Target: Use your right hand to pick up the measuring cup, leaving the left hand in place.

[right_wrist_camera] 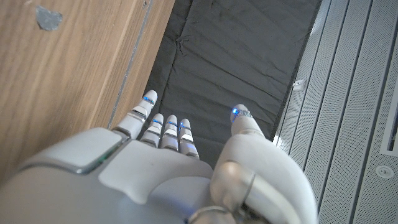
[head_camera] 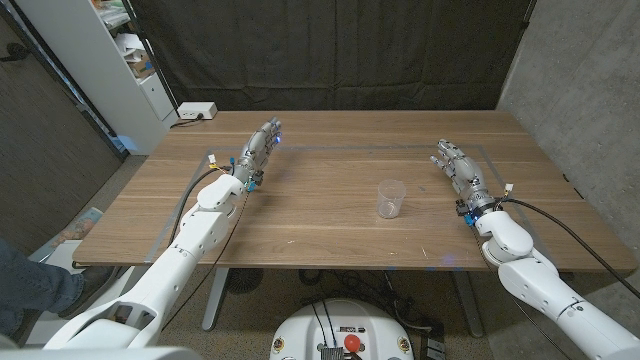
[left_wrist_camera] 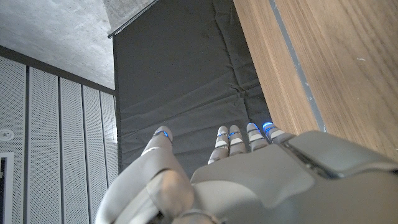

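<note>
The small clear plastic measuring cup (head_camera: 391,198) stands upright on the wooden tabletop (head_camera: 320,225), just right of its middle. The right hand (head_camera: 457,168) waits well apart to the cup's right, fingers extended and holding nothing, clearly nearer than the left hand (head_camera: 259,150), which is likewise open and empty at the far left.

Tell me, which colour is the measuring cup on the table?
The measuring cup is clear, colourless plastic; the wood shows through it. Best seen in the head view.
</note>
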